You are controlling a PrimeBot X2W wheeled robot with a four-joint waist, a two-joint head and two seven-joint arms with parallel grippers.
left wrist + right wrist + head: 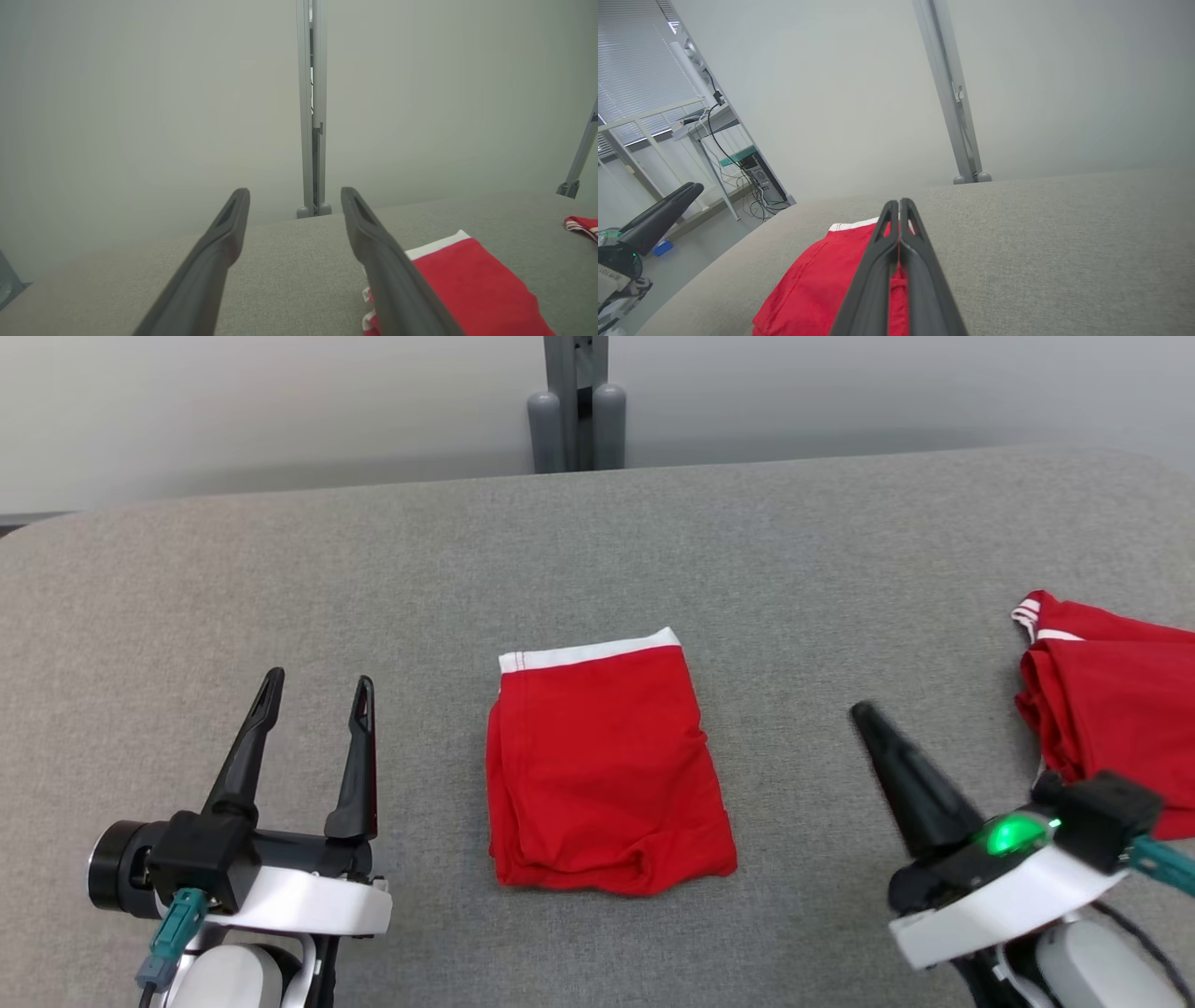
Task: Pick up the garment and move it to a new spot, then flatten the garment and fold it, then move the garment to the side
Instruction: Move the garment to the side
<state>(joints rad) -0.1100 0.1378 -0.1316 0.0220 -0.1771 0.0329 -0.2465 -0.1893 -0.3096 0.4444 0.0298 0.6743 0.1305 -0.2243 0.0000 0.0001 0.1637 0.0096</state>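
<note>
Both empty: left claw [318, 681] spread, right claw [864, 714] closed.

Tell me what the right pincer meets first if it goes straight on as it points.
Probably nothing nearby: the shut right pincer aims just right of the folded red garment, over bare grey table; height unclear.

Left gripper [318, 679], right gripper [864, 714]: long black fingers [245, 756], white wrist shells [299, 901], teal cable plugs [173, 933]; green light [1008, 835] on right.
</note>
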